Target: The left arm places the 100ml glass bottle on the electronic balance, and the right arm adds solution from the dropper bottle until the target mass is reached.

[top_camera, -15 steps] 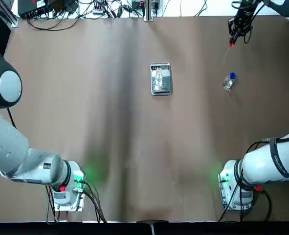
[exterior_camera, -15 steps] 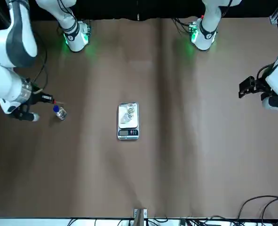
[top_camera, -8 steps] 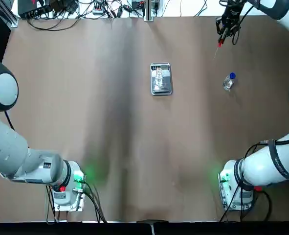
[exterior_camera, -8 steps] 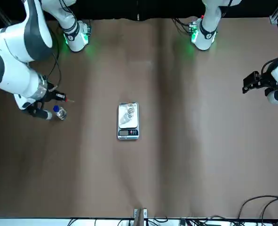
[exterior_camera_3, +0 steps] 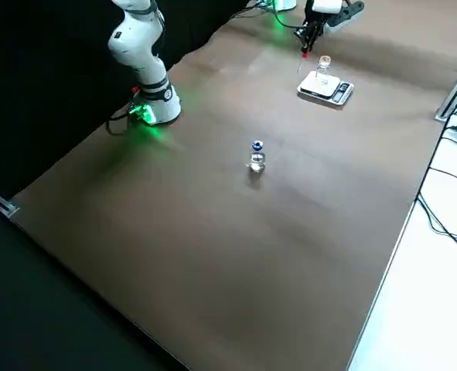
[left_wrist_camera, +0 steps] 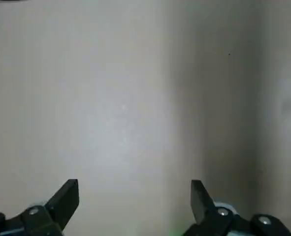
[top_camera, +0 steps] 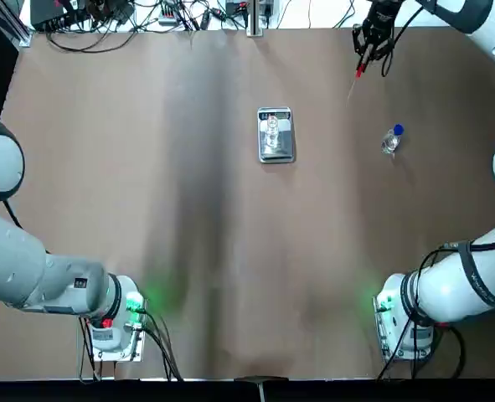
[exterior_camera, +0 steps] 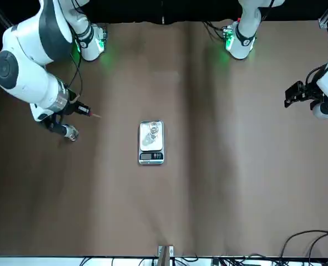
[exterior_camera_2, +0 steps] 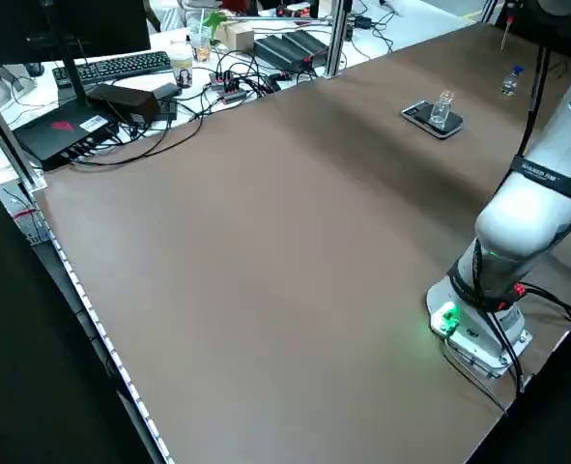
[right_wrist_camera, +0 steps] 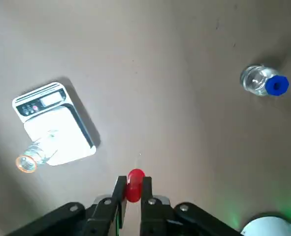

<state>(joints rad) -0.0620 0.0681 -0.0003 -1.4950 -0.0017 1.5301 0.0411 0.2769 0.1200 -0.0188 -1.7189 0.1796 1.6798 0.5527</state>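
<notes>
Top view: the scale (top_camera: 276,151) is sitting near the worktop's (top_camera: 230,251) far edge, with the glass bottle (top_camera: 272,130) standing on it. The blue-collared bottle (top_camera: 392,139) is standing to the right, near the right gripper (top_camera: 360,69) by the far right corner.

Front view: the left gripper (exterior_camera: 287,100) is hovering over the worktop's left side.

Left wrist view: its jaws are gaping wide, holding nothing.

Right wrist view: the right jaws are pinching the red dropper (right_wrist_camera: 135,186) by its bulb.

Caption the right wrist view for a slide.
Right gripper pinches the red dropper bulb; glass bottle stands on the balance.
</notes>
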